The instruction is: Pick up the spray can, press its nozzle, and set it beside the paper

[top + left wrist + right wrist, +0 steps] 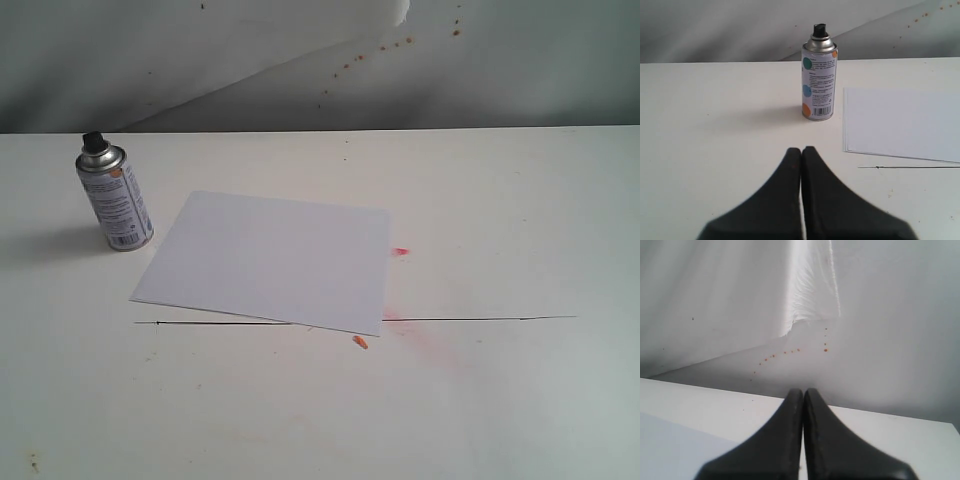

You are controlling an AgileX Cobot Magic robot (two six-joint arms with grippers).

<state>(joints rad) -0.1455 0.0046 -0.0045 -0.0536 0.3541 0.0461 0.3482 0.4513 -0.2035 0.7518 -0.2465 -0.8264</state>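
The silver spray can (116, 198) stands upright on the white table, left of the paper (270, 258), with its black nozzle (94, 142) on top. In the left wrist view the spray can (819, 82) and its nozzle (819, 30) stand some way ahead of my left gripper (801, 150), which is shut and empty. The paper (902, 124) lies flat beside the can. My right gripper (803, 391) is shut and empty, over the table near a corner of the paper (675, 450). Neither gripper shows in the exterior view.
A white backdrop sheet (300, 60) with orange specks hangs behind the table (500, 400). A thin black line (470, 319) runs across the table near the paper's front edge. Red and orange smears (400, 251) mark the surface right of the paper.
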